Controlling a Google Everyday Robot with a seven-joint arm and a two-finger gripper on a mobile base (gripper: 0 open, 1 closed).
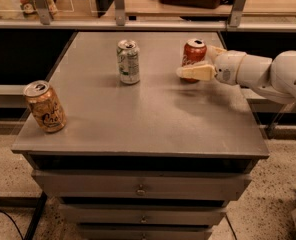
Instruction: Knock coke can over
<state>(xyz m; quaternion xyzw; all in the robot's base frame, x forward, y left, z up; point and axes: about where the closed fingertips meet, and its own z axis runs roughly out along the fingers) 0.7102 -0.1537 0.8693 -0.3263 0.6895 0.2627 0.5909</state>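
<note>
The coke can (193, 52), red with white script and a silver top, stands upright at the back right of the grey table (138, 109). My gripper (201, 63) reaches in from the right on a white arm and is at the can. One cream finger (195, 73) lies across the can's front lower side. The other finger (216, 49) shows just behind the can on its right. The jaws stand apart with the can between them. I cannot tell whether they touch the can.
A white-and-green can (128, 61) stands upright at the back middle. An orange-tan can (45, 106) stands near the front left corner. The table has drawers (140, 189) below. A shelf with a railing (118, 4) runs behind the table.
</note>
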